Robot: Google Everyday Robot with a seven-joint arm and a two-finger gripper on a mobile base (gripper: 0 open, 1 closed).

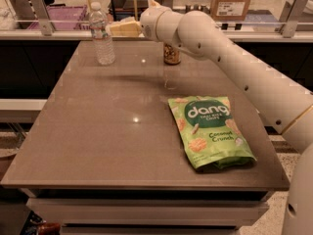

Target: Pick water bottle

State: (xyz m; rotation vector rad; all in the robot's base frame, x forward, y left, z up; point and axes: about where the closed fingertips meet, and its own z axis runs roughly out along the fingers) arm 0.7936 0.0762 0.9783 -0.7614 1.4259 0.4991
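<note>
The water bottle (pixel 101 33) is clear ribbed plastic with a white cap. It stands upright near the far left corner of the brown table (pixel 98 131). My gripper (pixel 115 29), pale yellow at the end of the white arm, is level with the bottle's upper half. It points left, with its tip right beside the bottle's right side. I cannot tell whether it touches the bottle. The arm reaches in from the right across the far edge of the table.
A short gold-brown patterned can (pixel 171 54) stands behind the arm at the far middle of the table. A green snack bag (pixel 210 131) lies flat at the right front. A counter with rails, boxes and a purple bin (pixel 58 13) runs behind the table.
</note>
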